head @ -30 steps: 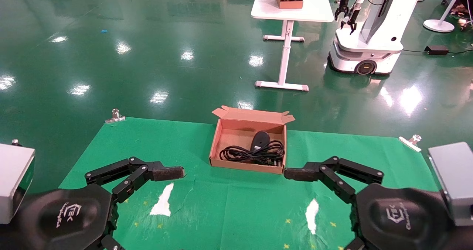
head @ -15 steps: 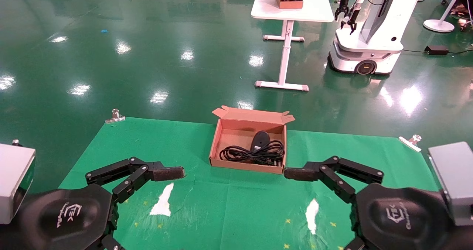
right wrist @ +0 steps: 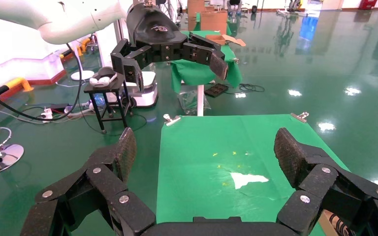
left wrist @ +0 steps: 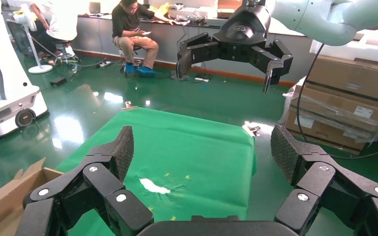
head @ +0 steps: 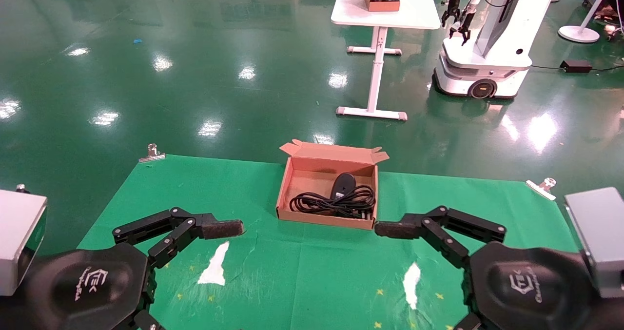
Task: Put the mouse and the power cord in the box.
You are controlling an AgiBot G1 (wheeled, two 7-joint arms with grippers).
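Note:
The brown cardboard box (head: 304,180) sits open at the far middle of the green cloth, flaps along its far edge. Inside it lie the black mouse (head: 343,184) and, just nearer to me, the looped power cord (head: 336,204). My left gripper (left wrist: 202,150) hovers open and empty over the near left of the cloth, one finger (head: 222,228) pointing toward the box. On the near right my right gripper (right wrist: 204,150) is open and empty too, its finger (head: 392,230) close to the box's near right corner. A corner of the box (left wrist: 7,194) shows in the left wrist view.
The green cloth (head: 195,198) is held by metal clips (head: 152,153) (head: 543,185) at its far corners and has two white tears (head: 214,269) (head: 412,277) near me. Beyond it stand a white table (head: 385,15) and another robot (head: 487,52).

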